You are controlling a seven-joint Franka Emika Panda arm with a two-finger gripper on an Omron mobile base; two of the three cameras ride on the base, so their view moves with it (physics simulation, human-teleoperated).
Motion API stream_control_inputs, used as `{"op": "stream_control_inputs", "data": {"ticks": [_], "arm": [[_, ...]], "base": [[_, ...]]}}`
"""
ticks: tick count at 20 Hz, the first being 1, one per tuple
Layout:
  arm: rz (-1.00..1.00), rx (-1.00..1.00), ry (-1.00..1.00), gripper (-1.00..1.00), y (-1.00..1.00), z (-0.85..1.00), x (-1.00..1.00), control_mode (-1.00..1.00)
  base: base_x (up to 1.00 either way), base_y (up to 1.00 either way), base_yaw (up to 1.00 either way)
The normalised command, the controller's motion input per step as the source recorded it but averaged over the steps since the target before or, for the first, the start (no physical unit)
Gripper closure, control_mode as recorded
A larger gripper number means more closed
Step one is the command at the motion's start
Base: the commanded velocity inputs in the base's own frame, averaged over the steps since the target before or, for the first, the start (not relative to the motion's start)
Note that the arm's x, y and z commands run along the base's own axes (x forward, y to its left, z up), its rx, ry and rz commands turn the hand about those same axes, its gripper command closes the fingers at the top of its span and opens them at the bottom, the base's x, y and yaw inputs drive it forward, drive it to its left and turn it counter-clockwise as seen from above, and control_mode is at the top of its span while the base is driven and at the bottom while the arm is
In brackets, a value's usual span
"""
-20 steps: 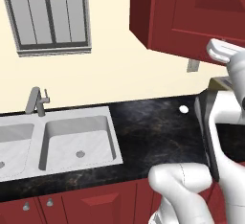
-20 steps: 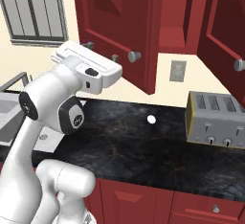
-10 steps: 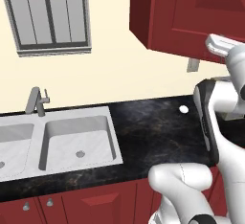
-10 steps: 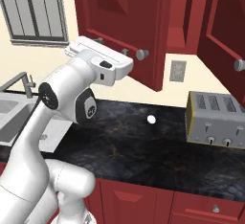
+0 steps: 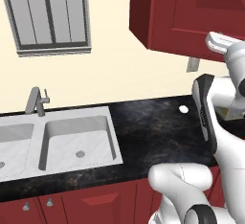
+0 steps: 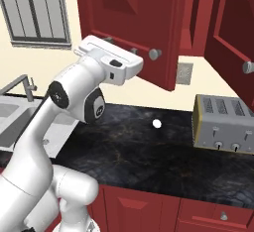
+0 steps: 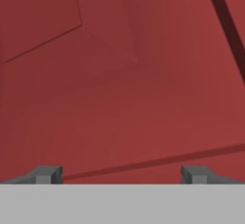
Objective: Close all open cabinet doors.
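You see the gripper (image 7: 120,174) with fingers spread wide and empty, close against a red cabinet door (image 6: 134,23) at top centre of the right base view; another door (image 6: 233,28) stands open at upper right above the toaster (image 6: 224,123).

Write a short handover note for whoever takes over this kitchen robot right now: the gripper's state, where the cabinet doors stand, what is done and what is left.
Gripper: open, holding nothing, its fingers spread wide and facing a dark red wooden panel close ahead.
Doors: the left tall dark red wall-cabinet door with a round grey knob stands swung out over the black counter. The right dark red door also hangs open above the silver toaster.
Done: no door is closed yet.
Left: push both doors shut.
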Motion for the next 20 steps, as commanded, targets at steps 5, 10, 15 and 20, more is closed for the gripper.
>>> {"op": "stream_control_inputs", "data": {"ticks": [5, 10, 15, 20], "arm": [[0.06, -0.01, 0.01, -1.00, -0.15, -0.25, 0.43, -1.00], [0.09, -0.04, 0.07, -1.00, -0.04, -0.35, 0.44, -1.00], [0.15, -0.02, 0.13, -1.00, -0.11, -0.25, 0.47, -1.00], [0.17, 0.00, 0.13, -1.00, -0.15, 0.00, 0.77, -1.00]], "base": [[0.00, 0.00, 0.00], [0.00, 0.00, 0.00], [0.00, 0.00, 0.00], [0.00, 0.00, 0.00]]}}
